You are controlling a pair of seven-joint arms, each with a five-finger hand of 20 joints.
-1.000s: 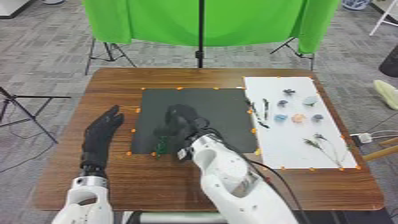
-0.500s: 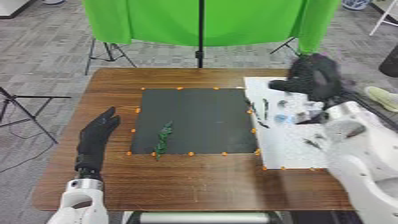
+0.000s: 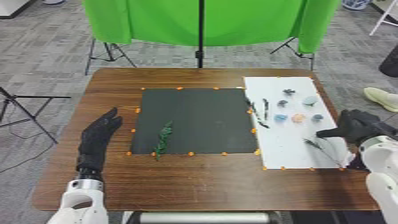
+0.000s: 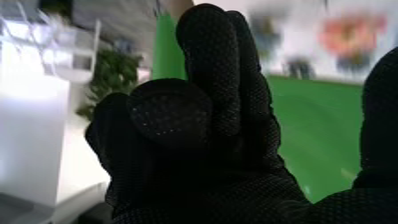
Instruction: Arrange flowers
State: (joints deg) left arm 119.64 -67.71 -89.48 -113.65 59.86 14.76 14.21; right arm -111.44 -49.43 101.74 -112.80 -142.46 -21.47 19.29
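In the head view, my right hand (image 3: 360,127) is at the right edge of the white sheet (image 3: 275,162), its fingers partly curled. The right wrist view shows this hand (image 4: 226,165) with two fingers straight, one bent, and nothing held. My left hand (image 3: 99,132) is left of the dark mat (image 3: 200,117), fingers straight. A green sprig (image 3: 163,139) lies on the mat's lower left. The sheet bears a blue flower (image 3: 281,118), a peach flower (image 3: 298,118), a pale flower (image 3: 310,100), several dark ones, long stems (image 3: 266,107) and a thin branching sprig (image 3: 315,145), partly hidden by the hand.
Orange markers line the edges of the mat and sheet on the brown table (image 3: 195,185). Beyond the far edge stand a green cloth (image 3: 204,22) and its dark pole (image 3: 200,50). Another stand (image 3: 31,117) is on the floor at the left.
My right hand has left the mat's sprig, swung over the sheet's far right part, then come back nearer along its right edge. The sprig stays on the mat. My left hand has barely shifted.
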